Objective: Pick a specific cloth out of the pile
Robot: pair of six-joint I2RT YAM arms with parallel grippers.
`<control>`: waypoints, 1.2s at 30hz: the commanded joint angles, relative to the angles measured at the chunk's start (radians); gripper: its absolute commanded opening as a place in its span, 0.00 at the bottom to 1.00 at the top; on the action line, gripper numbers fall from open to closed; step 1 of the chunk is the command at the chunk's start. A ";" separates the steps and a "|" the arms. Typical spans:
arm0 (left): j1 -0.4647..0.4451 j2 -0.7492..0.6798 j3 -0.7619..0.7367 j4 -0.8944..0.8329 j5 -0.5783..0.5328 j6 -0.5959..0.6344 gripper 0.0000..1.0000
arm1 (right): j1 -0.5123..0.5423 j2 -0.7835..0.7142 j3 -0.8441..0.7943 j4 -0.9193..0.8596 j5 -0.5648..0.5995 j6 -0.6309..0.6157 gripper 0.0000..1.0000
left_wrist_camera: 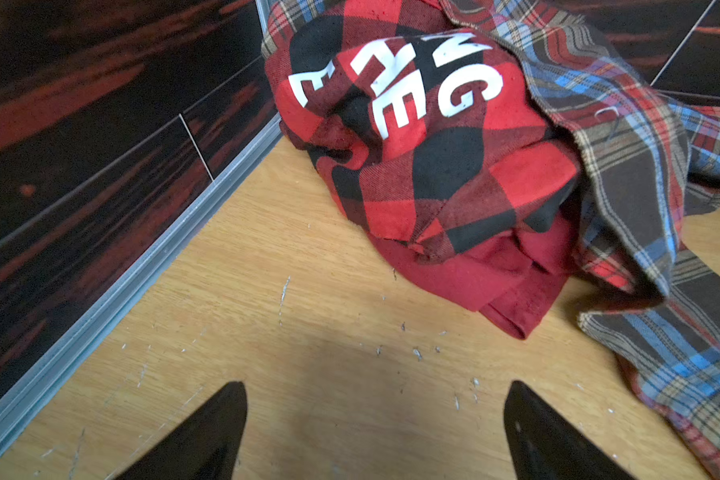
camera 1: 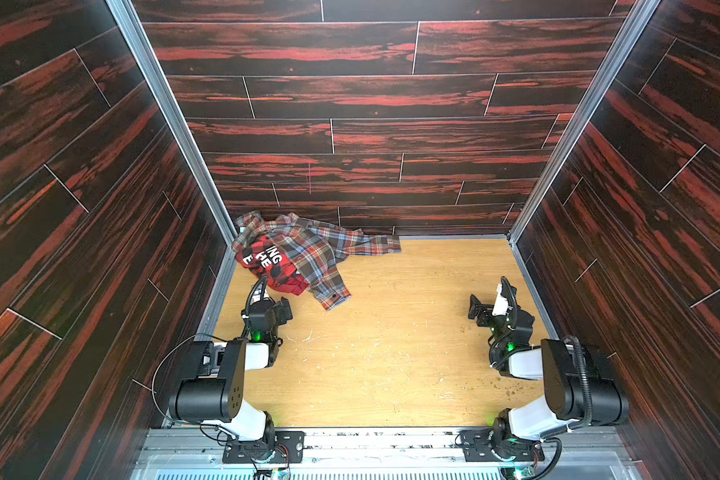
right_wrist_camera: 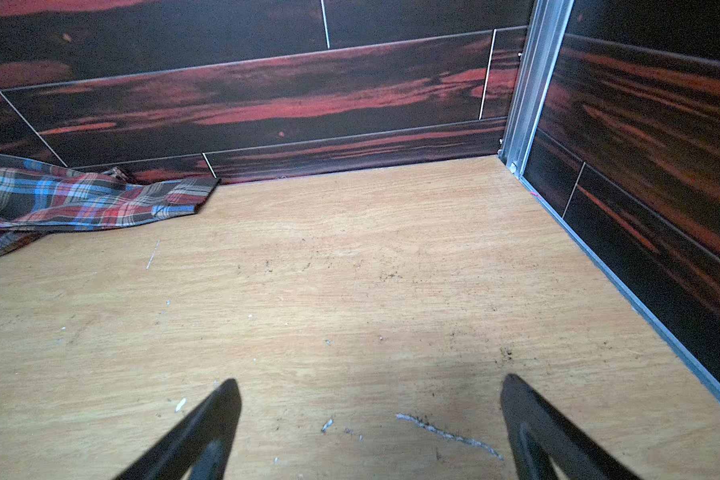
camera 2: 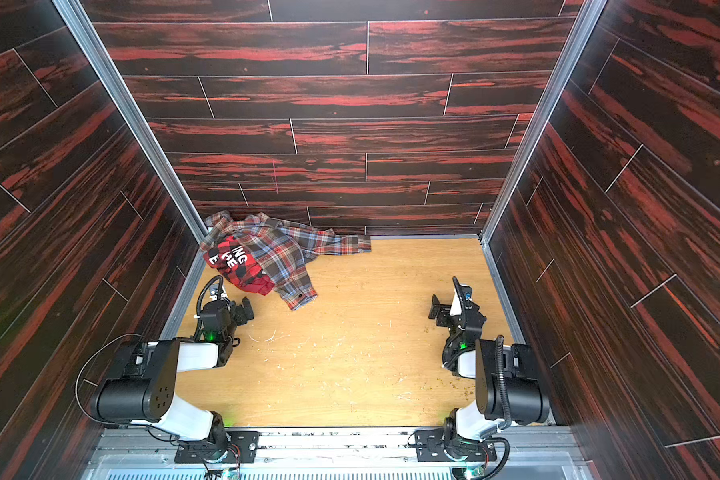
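Here, the left gripper (left_wrist_camera: 377, 386) sits just short of the pile (camera 1: 292, 253), over the wooden table (left_wrist_camera: 267, 353). Its fingers (left_wrist_camera: 208, 432) are spread wide, holding and touching nothing. The cloth (left_wrist_camera: 474, 274) lies at the pile's near edge, tucked under the red-and-black checked garment (left_wrist_camera: 433, 166) and beside the plaid shirt (left_wrist_camera: 624, 166). Its folded hem pokes out from the pile toward that gripper. The right gripper (right_wrist_camera: 370, 379) is well apart from the pile, its fingers (right_wrist_camera: 533, 424) likewise wide apart and empty.
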 commanded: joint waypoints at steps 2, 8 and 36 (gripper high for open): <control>0.003 -0.020 0.009 0.003 0.013 0.012 0.99 | -0.002 0.015 0.014 0.007 -0.008 0.012 0.98; 0.005 -0.019 0.014 -0.005 0.016 0.012 0.99 | -0.003 0.016 0.014 0.007 -0.009 0.011 0.98; -0.020 -0.310 0.457 -1.061 0.103 -0.259 0.51 | 0.119 -0.246 0.373 -0.657 -0.129 0.170 0.94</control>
